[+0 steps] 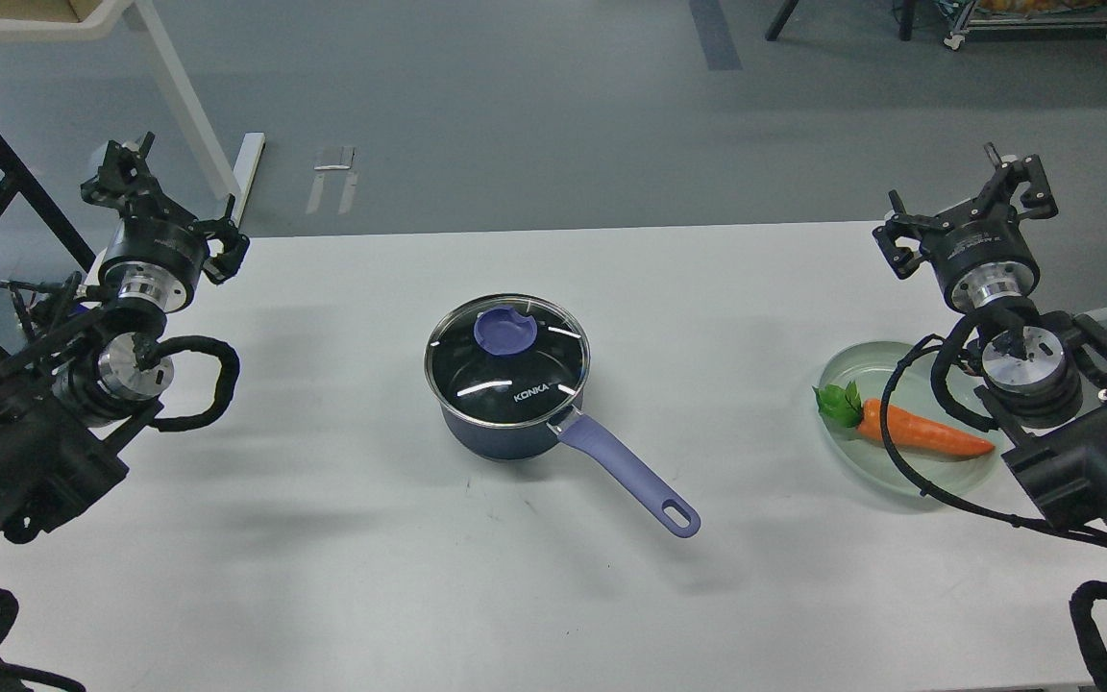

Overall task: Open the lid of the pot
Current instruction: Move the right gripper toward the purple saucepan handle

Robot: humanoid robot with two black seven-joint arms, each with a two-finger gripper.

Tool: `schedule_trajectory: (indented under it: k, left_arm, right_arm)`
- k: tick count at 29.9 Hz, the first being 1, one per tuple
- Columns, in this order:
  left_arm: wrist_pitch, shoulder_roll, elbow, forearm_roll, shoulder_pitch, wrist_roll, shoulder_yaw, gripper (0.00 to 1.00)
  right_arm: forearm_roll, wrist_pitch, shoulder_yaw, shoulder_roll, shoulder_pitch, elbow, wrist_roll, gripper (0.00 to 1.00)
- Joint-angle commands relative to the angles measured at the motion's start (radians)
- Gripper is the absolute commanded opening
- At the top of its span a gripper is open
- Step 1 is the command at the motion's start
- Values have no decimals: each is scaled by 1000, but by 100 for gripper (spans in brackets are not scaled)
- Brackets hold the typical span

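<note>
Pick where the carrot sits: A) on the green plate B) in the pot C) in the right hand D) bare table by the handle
A: the carrot lies on the plate at the right, apart from the pot, whose lid is on.

The small dark-blue saucepan [505,423] sits mid-table [323,577] with the round clear glass lid [507,358] on it; right of it, a pale green plate [847,370] holds an orange carrot [919,432].
</note>
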Motion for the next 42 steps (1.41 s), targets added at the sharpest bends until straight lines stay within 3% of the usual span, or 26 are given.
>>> schedule_trajectory:
  k: [1, 6, 11, 18, 24, 28, 33, 42]
  left_arm:
    - [2, 0, -3, 6, -2, 0, 4, 100]
    - [11, -1, -8, 6, -12, 0, 4, 100]
    - [35, 11, 2, 8, -49, 0, 5, 100]
    - [28, 20, 0, 9, -57, 2, 5, 100]
    - [5, 34, -6, 9, -55, 10, 7, 100]
    - [8, 79, -6, 11, -52, 25, 7, 100]
    - [-3, 99, -15, 15, -48, 65, 26, 100]
    - [-17, 118, -25, 58, -85, 78, 70, 100]
  right_arm:
    - [-2, 2, -16, -5, 4, 1, -1, 100]
    - [-2, 3, -135, -24, 32, 20, -1, 100]
    - [-21, -3, -312, -155, 116, 78, 1, 100]
    - [-139, -1, -700, -284, 389, 136, 4, 100]
    - [-395, -15, -1087, -324, 686, 270, 4, 100]
    - [-538, -64, -1340, -293, 892, 337, 5, 100]
    - [-668, -74, -1596, -157, 1073, 466, 4, 99]
    - [-778, -149, -1851, 74, 1193, 711, -5, 96]
